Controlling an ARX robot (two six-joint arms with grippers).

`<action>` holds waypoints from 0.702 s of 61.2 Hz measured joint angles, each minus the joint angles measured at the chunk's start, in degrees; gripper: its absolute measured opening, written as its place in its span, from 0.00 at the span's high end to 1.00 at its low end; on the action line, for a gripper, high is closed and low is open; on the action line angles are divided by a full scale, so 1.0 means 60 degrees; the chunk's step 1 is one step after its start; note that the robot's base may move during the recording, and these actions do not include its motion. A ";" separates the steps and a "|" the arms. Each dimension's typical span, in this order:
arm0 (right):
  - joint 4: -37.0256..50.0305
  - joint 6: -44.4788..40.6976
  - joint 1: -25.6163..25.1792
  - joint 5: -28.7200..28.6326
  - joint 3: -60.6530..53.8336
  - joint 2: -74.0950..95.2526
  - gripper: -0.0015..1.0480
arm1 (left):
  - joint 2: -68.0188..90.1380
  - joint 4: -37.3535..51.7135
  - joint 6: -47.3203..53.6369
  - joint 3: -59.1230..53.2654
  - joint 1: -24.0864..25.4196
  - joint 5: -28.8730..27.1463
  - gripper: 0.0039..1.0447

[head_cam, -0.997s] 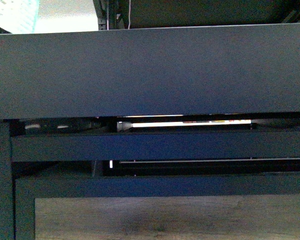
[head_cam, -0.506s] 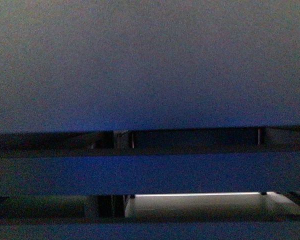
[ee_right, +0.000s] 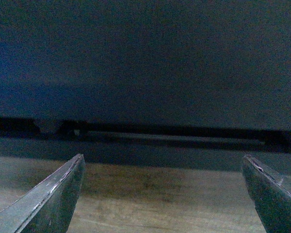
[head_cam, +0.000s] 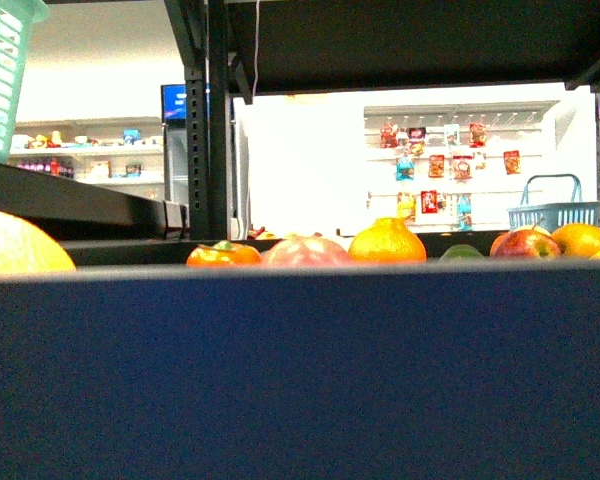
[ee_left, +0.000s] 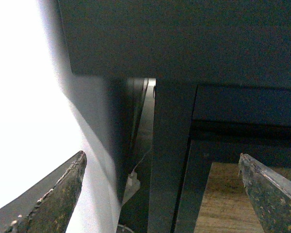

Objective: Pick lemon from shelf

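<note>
Step in hand: the lemon is looked for, and the arms are to be brought up to the fruit tier. This is a guess from the pictures.
Shelf: the black front lip of the shelf [head_cam: 300, 370] fills the low half of the front view.
Fruit: only the tops are seen over the lip, among them an orange [head_cam: 387, 241] and a red apple [head_cam: 525, 243].
Lemon: a big round orange fruit [head_cam: 20, 246] is seen at the far left, behind the lip. It is likely not the lemon, but that cannot be told for sure, as most of it is hidden.
How to do it well: the arm should be lifted over the lip first, then moved in from above, so the lip is not bumped. The other fruit should not be pushed.
Left gripper [ee_left: 161, 155]: the fingers [ee_left: 58, 199] are spread wide. Nothing is held or touched. A black post of the shelf is seen past them.
Right gripper [ee_right: 162, 156]: the fingers [ee_right: 48, 199] are spread wide too. Nothing is held or touched. A dark tier and a wood floor [ee_right: 160, 204] are seen past them.
Watch out: both grippers look low, under the fruit tier.
</note>
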 joint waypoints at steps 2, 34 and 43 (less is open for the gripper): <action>0.0000 0.0000 0.0000 0.0000 0.0000 0.0000 0.07 | -0.0004 0.0000 -0.0007 0.0000 0.0000 -0.0004 0.08; 0.0000 0.0004 0.0000 0.0004 0.0000 0.0000 0.07 | 0.0000 0.0000 0.0000 0.0000 0.0000 0.0000 0.08; 0.0000 0.0004 0.0000 0.0007 0.0000 0.0000 0.07 | -0.0004 0.0000 -0.0004 0.0000 0.0000 -0.0004 0.08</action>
